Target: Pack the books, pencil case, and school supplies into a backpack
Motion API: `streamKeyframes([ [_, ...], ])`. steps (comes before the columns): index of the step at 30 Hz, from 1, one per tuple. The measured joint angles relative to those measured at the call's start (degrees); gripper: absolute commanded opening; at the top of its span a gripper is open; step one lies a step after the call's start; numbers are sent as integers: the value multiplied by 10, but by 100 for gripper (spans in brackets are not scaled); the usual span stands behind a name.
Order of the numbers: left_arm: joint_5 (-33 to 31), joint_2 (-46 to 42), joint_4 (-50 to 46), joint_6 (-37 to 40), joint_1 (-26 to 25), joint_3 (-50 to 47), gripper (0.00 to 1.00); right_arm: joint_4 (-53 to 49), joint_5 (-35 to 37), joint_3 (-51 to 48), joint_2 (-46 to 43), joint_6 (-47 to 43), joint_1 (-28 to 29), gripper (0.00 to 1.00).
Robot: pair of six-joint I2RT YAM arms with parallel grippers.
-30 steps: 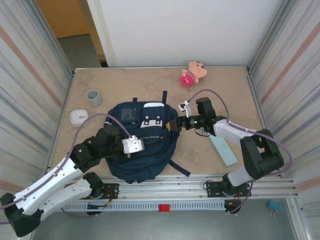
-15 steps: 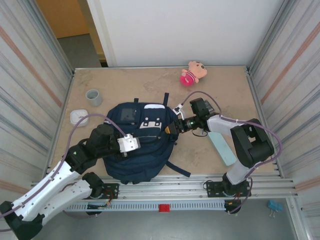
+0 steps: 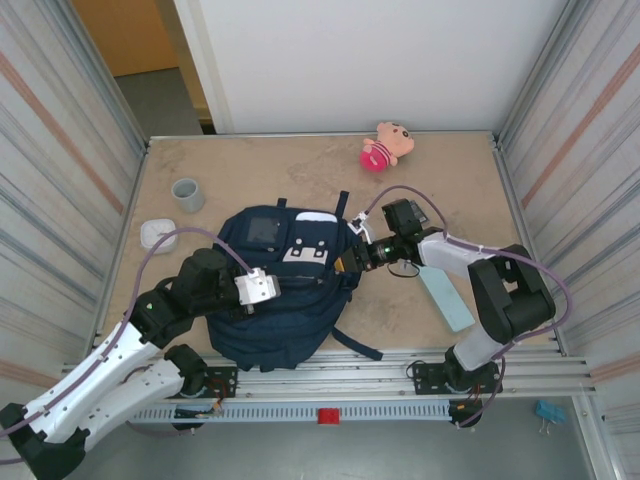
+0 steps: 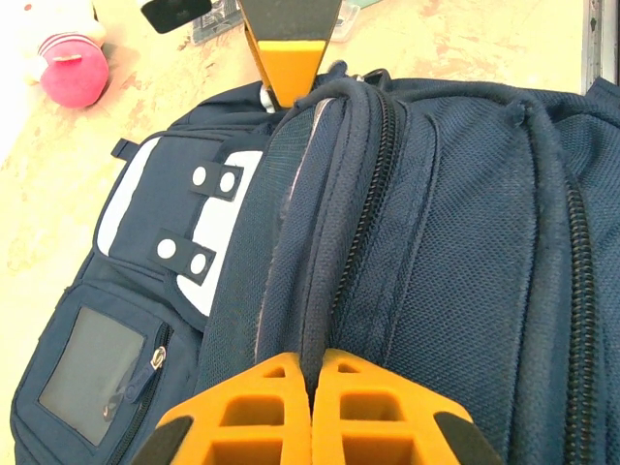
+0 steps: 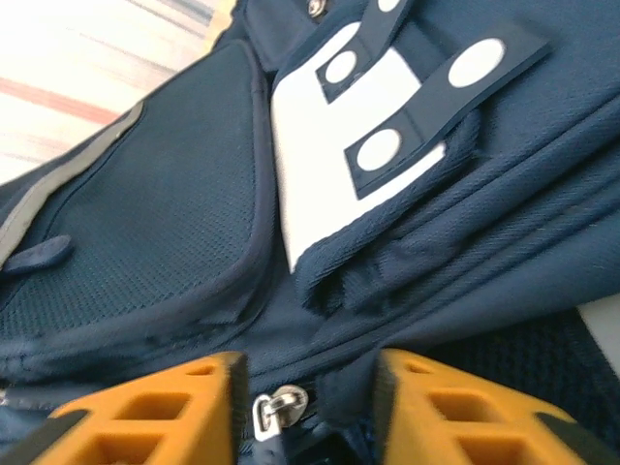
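Both grippers work at the backpack (image 3: pixel 290 310), which lies toward the near edge of the table (image 3: pixel 260 165).
The left gripper (image 4: pixel 312 373) is pinched tight on a ridge of the bag's fabric beside a zip. The right gripper (image 5: pixel 305 387), jaws partly apart, straddles a zipper pull (image 5: pixel 279 407) at the bag's right side (neither finger presses it). Bare tabletop lies open beyond the bag toward the far edge. The pencil case (image 3: pixel 448 298) lies right of the bag, partly under the right arm. A plush toy (image 3: pixel 385 146) sits by the far edge. A grey cup (image 3: pixel 187 193) and a white box (image 3: pixel 156 234) stand near the left edge.
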Motion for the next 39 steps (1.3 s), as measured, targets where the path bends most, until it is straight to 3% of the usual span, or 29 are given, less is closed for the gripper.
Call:
streamKeyframes([
  [11,0,0,0,0,0,0,0,-36,1,-10,-25,-7,0,35],
  [15,-4,-1,1,0,0,0,0,-47,2,-11,-26,-7,0,46],
  [20,-10,-1,5,0,0,0,0,-62,8,-13,-48,-7,0,45],
  [26,-10,7,13,0,0,0,0,-73,3,-23,-66,-5,3,37],
  [32,-10,7,22,0,0,0,0,-74,3,-25,-66,6,3,52],
  [39,-10,5,22,0,0,0,0,-67,4,-25,-62,11,3,52],
])
